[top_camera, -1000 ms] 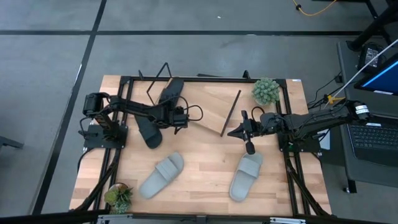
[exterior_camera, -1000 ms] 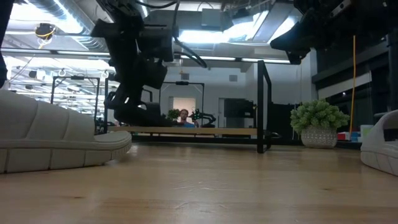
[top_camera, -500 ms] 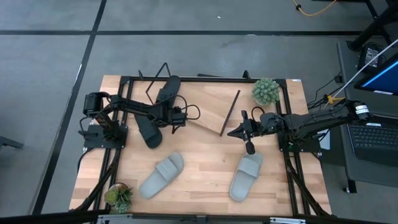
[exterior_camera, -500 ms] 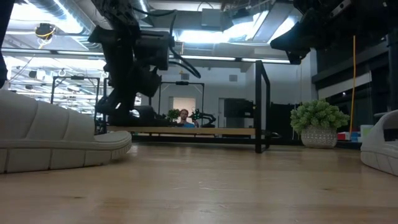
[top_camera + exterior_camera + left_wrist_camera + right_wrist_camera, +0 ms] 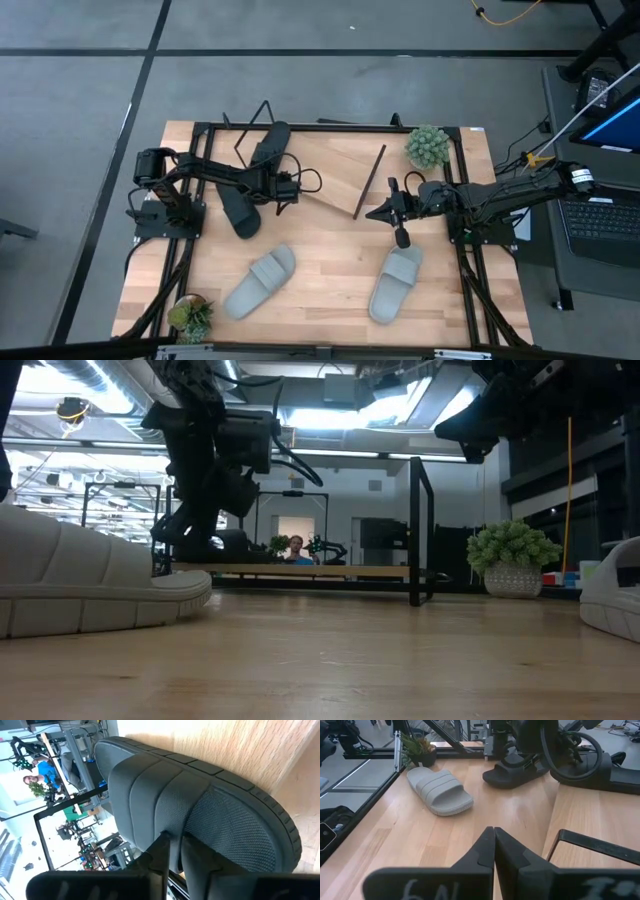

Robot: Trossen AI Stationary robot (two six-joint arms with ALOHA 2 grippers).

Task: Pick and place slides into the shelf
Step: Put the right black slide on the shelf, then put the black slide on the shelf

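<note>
The shelf (image 5: 340, 170) sits at the far middle of the table, turned at an angle to the table edge. The change is at its left end. A second ago the left arm was low over that end with a black slide (image 5: 271, 146) carried beneath it. Since then the slide has shifted slightly farther and to the left, and in the low view it now lies flat on the board while the arm above has come down a little. The left gripper (image 5: 283, 188) is just near of the slide. Its wrist view shows it right up against the broad strap, but I cannot tell whether it grips the strap or has let go. I judge this to be the placing of the first slide, at or just past the point of release, which leaves three more to bring. The other black slide (image 5: 238, 212) lies on the tabletop just near of the shelf's left end. The two light grey slides are toward the near edge, one on the left (image 5: 260, 282) and one on the right (image 5: 396, 283). The right gripper (image 5: 390, 212) waits at the right of the shelf, closed on nothing. The placed slide is matte black, with a ribbed rim round the sole and a wide, mesh-textured strap divided by raised seams. It looks soft and light, so it may nudge easily when the arm backs off.
</note>
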